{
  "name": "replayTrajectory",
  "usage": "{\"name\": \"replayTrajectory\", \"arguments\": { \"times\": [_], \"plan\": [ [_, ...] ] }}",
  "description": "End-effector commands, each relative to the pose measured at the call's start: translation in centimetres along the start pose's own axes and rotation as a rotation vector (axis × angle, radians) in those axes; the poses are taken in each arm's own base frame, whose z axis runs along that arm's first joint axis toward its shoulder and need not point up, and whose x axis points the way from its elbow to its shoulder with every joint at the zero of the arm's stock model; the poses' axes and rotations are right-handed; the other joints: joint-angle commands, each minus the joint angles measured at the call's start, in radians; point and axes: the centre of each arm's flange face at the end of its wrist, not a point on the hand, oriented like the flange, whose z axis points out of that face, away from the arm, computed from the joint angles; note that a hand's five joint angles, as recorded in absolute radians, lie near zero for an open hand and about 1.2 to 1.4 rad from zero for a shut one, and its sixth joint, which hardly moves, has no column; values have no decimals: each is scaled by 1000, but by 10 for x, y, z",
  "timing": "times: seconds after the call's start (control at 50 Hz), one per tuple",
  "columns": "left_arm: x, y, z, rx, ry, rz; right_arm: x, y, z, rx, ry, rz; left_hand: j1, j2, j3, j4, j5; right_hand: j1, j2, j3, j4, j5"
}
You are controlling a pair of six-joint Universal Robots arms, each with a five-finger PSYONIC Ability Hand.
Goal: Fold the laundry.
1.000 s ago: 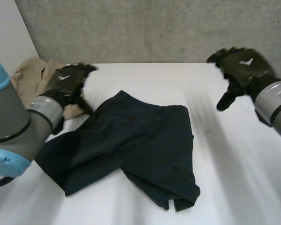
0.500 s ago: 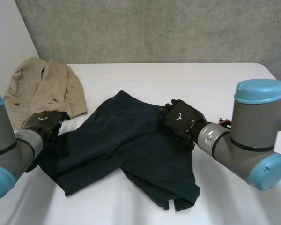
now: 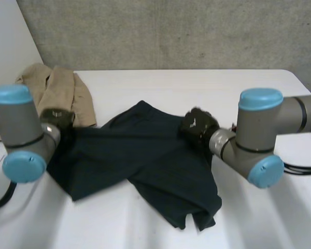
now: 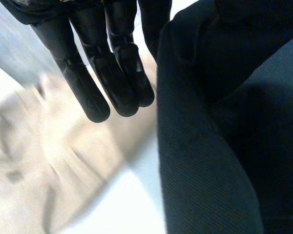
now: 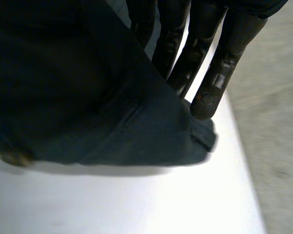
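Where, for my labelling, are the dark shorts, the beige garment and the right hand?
dark shorts (image 3: 145,153), head view, middle of the cloth.
beige garment (image 3: 62,93), head view, its middle.
right hand (image 3: 197,123), head view, its back.

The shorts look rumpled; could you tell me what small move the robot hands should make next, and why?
Probably draw the hands gently apart to flatten the shorts: the left robot hand is at their left edge, the right robot hand at their right waist corner, and the cloth between lies creased.
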Motion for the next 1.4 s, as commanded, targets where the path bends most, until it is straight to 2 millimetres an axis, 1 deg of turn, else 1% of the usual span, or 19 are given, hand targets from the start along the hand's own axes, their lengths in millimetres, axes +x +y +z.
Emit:
{"name": "replayTrajectory", "arguments": {
  "times": [0.02,0.04,0.06,0.12,0.2,0.28,0.36,0.42,0.48,0.5,0.54,0.56,0.6,0.66,0.72,0.84,0.92,1.12,1.4],
  "plan": [
    [-17,-108,5,392,-119,-22,79,-39,7,90,303,72,263,205,211,200,252,500,228,264,212,252],
    [-20,-123,2,450,-138,-31,90,-46,4,116,345,102,263,205,211,200,252,500,228,264,212,252],
    [-27,-153,-8,571,-178,-46,116,-60,-5,172,434,165,263,205,211,200,252,500,228,264,212,252],
    [-38,-200,-35,774,-236,-74,146,-81,-23,272,534,274,263,205,211,200,252,500,228,264,212,252],
    [-45,-234,-66,941,-279,-111,157,-89,-43,313,557,349,263,205,211,200,252,500,228,264,212,252],
    [-39,-241,-87,994,-268,-126,139,-85,-66,294,480,346,263,205,211,200,252,500,228,264,212,252],
    [-24,-227,-93,960,-204,-106,95,-80,-88,252,275,273,263,205,211,200,252,500,228,264,212,252],
    [-1,-207,-92,915,-108,-73,38,-65,-112,149,-7,187,263,205,211,200,252,500,228,264,212,252],
    [17,-191,-95,881,-35,-44,-4,-48,-135,9,-256,30,263,205,211,200,252,-10,-283,-246,-299,-258],
    [27,-182,-100,861,4,-34,-9,-46,-139,-15,-294,-12,263,205,211,200,252,-97,-369,-333,-385,-345],
    [34,-175,-107,844,35,-24,-7,-42,-140,-51,-301,-75,263,205,211,200,252,-349,-621,-584,-637,-597],
    [38,-171,-111,834,50,-21,2,-43,-134,-74,-236,-77,263,205,211,200,252,-722,-994,-957,-1010,-970],
    [43,-162,-125,808,84,-9,15,-42,-124,-93,-155,-29,263,205,211,200,252,-722,-994,-957,-1010,-970],
    [42,-148,-144,762,113,5,53,-45,-101,-77,49,105,263,205,211,200,252,-722,-994,-957,-1010,-970],
    [46,-132,-161,709,153,19,82,-62,-90,26,148,234,263,205,211,200,252,-722,-994,-957,-1010,-970],
    [68,-103,-214,649,313,57,96,-85,-64,215,106,193,263,205,211,200,252,-722,-994,-957,-1010,-970],
    [75,-84,-239,614,382,77,95,-89,-40,315,43,168,263,205,211,200,252,-722,-994,-957,-1010,-970],
    [77,-55,-268,529,454,97,72,-81,-14,390,-111,157,263,205,211,200,252,-722,-994,-957,-1010,-970],
    [79,-29,-277,433,494,125,14,-79,-7,372,-245,-36,263,205,211,200,252,-722,-994,-957,-1010,-970]
  ]
}}
